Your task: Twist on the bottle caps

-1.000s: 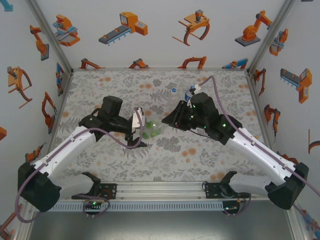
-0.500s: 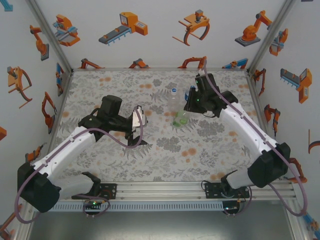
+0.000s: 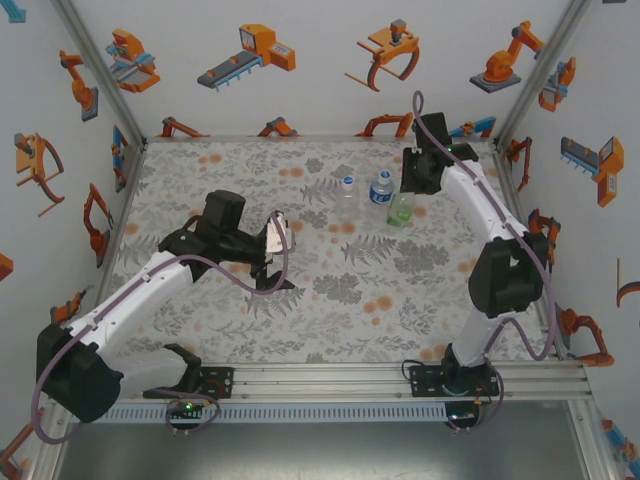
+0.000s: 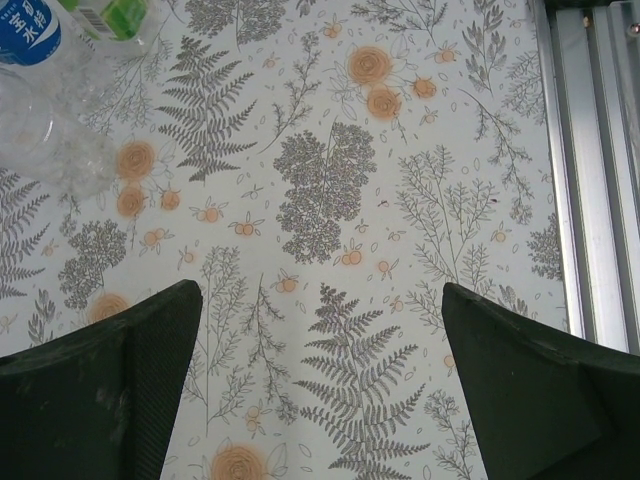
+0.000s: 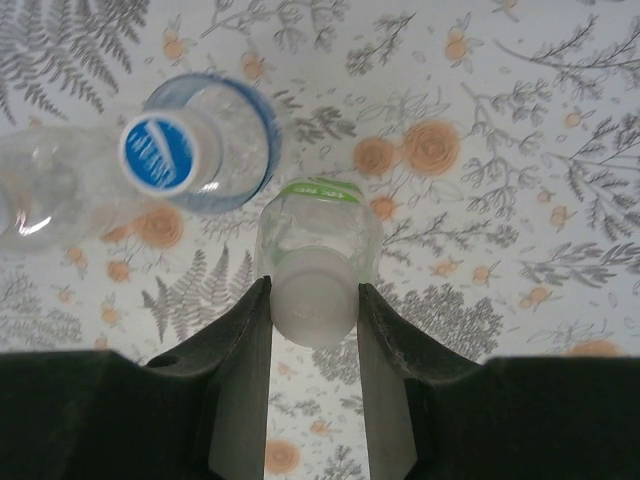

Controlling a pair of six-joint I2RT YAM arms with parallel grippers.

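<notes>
Jaws of the left gripper (image 3: 273, 257) stand wide apart over the floral table (image 3: 200, 170) in the top view, grasping nothing. The right gripper (image 3: 406, 193) reaches to the far side, where three bottles stand in a row: a clear bottle (image 3: 347, 198), a blue-labelled bottle (image 3: 380, 191) and a green-labelled bottle (image 3: 402, 211). On the left wrist camera we see both fingers (image 4: 100, 390) spread, with those bottles well ahead at the upper left corner. On the right wrist camera the jaws are clenched on the white cap (image 5: 313, 305) of the green-labelled bottle, just beside the blue-labelled one with its blue-and-white cap (image 5: 158, 152). We judge these bottles empty, light, thin-walled and slick. We would grip the stiff cap for turning and brace the body low and gently, lest it crumple.
</notes>
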